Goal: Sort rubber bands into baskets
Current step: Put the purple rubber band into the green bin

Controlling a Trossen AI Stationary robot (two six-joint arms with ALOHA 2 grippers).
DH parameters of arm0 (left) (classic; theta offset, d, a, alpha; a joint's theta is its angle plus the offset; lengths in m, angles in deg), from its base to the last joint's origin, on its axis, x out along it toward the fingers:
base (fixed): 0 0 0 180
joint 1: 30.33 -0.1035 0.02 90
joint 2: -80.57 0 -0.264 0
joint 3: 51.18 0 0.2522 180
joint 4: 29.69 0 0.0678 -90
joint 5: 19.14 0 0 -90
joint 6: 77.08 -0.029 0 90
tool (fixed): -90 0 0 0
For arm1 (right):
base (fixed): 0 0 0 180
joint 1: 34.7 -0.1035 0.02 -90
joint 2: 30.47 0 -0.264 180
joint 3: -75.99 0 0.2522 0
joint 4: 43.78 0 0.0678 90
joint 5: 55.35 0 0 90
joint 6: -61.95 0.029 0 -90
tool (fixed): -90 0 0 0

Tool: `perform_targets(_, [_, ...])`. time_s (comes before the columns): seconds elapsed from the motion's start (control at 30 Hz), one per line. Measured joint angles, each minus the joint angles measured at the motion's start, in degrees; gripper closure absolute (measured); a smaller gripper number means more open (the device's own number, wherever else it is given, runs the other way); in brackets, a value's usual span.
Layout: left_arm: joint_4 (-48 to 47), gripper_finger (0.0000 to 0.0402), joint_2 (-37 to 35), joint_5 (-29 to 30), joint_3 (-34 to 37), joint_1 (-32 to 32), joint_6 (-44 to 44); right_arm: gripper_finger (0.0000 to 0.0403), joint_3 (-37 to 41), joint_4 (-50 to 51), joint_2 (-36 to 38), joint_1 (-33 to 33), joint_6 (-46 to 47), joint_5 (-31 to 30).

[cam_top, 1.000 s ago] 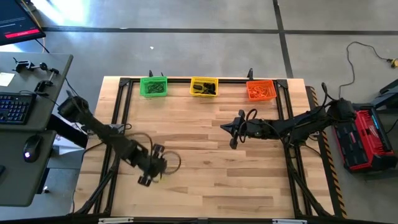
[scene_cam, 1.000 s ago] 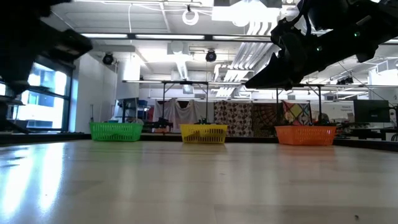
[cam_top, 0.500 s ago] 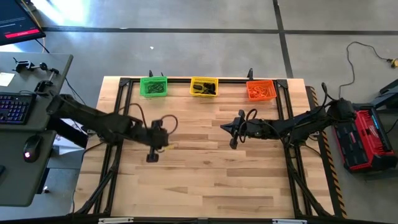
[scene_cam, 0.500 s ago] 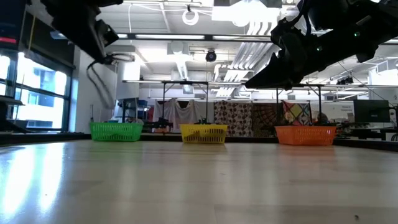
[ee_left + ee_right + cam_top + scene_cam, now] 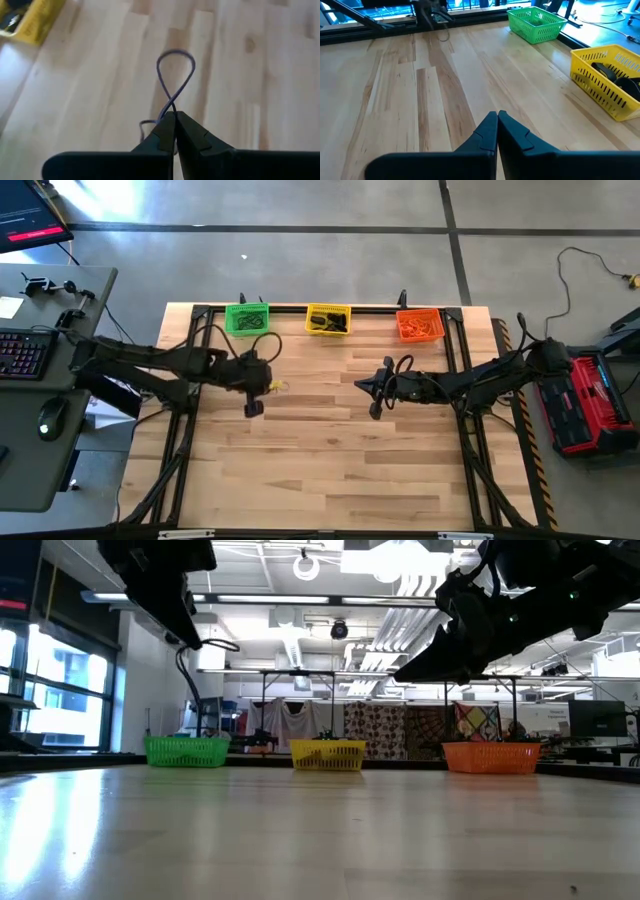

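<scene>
My left gripper [image 5: 267, 386] is shut on a thin rubber band [image 5: 175, 67] above the table's left middle, nearer to me than the green basket [image 5: 246, 318] and the yellow basket [image 5: 327, 319]. My right gripper [image 5: 361, 384] is shut and empty over the table's middle, nearer to me than the orange basket [image 5: 420, 325]. The three baskets stand in a row on the table's far edge, the green and orange ones with small bands in them, the yellow one with chunky black things. In the low view both arms hang high, the left [image 5: 160, 585] and the right [image 5: 480, 620]. My left gripper pinches the rubber band between its two fingertips, where the strands cross [image 5: 169, 111]. One lobe of the loop [image 5: 176, 55] sticks out past the fingertips, and a short bit [image 5: 145, 124] shows beside one finger. The band is lifted clear of the table.
The wooden tabletop [image 5: 330, 460] lies bare between the arms and the near edge. A black frame [image 5: 195, 340] runs round the table's far and side edges. A desk with a keyboard [image 5: 22, 352] stands to the left, and a red case [image 5: 590, 400] to the right.
My left gripper has gone from the table's near left toward the far edge and the baskets, turning as it went. It has stayed shut on the rubber band and carried it along clear of the table.
</scene>
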Motion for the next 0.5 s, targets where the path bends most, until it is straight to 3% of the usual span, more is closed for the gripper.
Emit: perform_targets(0.5, [-1.1,0.0401,0.0,0.1,0.0,-22.6,-4.7,0.0403,0.0,0.0,0.0,0.0,-0.2,0.0])
